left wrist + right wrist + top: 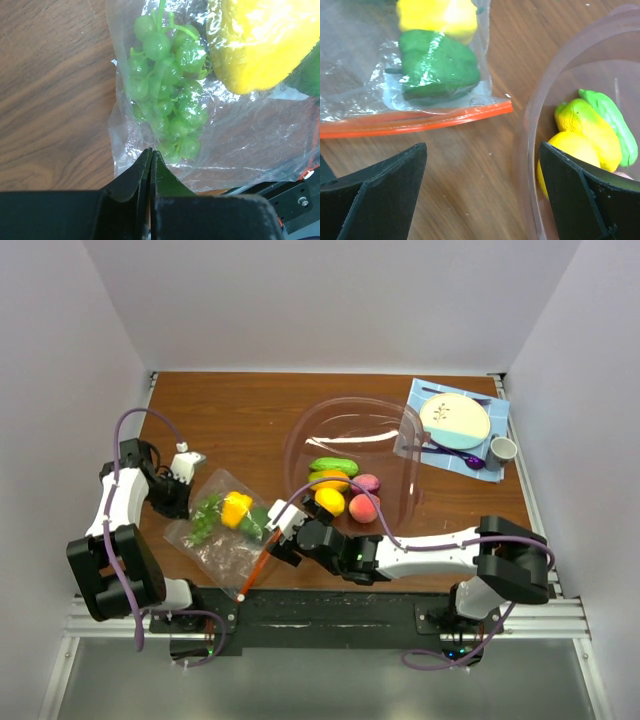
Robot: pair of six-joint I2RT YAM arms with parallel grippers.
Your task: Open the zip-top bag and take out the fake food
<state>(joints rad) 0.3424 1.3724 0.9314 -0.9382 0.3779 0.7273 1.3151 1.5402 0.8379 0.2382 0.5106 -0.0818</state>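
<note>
Brown wooden tabletop (250, 410) carries a clear bowl (345, 430). Left of the bowl lies the zip-top bag (225, 545), its long axis diagonal, with the orange zip strip (257, 570) facing the bowl. Grapes (170, 110) and a yellow pepper (260, 40) sit inside. The left gripper (150, 152) is pressed shut at the edge farthest from the bowl; I cannot tell whether it pinches plastic. The right gripper (482, 150) gapes wide, empty, between strip and bowl.

Clear bag (222, 540) w/ orange-red zip (415, 121); green grapes (167, 100), yellow pepper (265, 40).

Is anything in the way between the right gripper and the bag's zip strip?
Nothing visible. The open right gripper faces the zip strip of the bag across bare table; the bowl sits off to its side.
</note>
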